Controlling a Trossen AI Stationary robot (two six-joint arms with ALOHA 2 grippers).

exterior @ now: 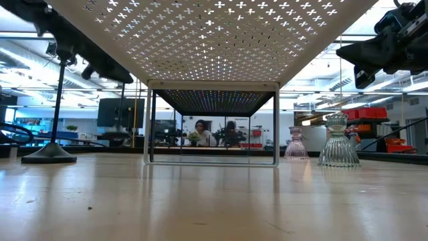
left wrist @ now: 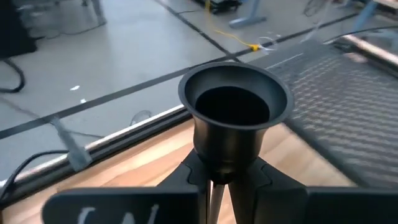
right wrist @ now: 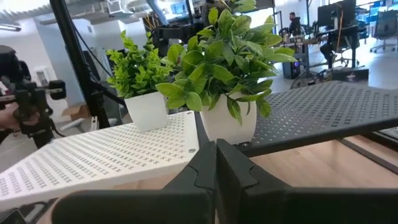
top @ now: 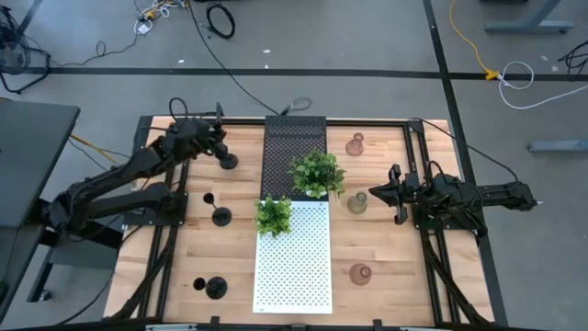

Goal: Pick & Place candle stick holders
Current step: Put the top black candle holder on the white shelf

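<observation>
While the left gripper [top: 223, 147] stands clamped on the stem of a black candle stick holder [left wrist: 235, 118] at the table's [top: 386, 239] eleven o'clock, its base held up off the wood, the right gripper [top: 375, 195] waits at three o'clock, fingers together and empty, just beside a glass holder [top: 356, 203]. Nearer, two black holders sit at seven and nine o'clock, one glass at five. Farthest, another glass holder [top: 356, 144] stands at one o'clock.
</observation>
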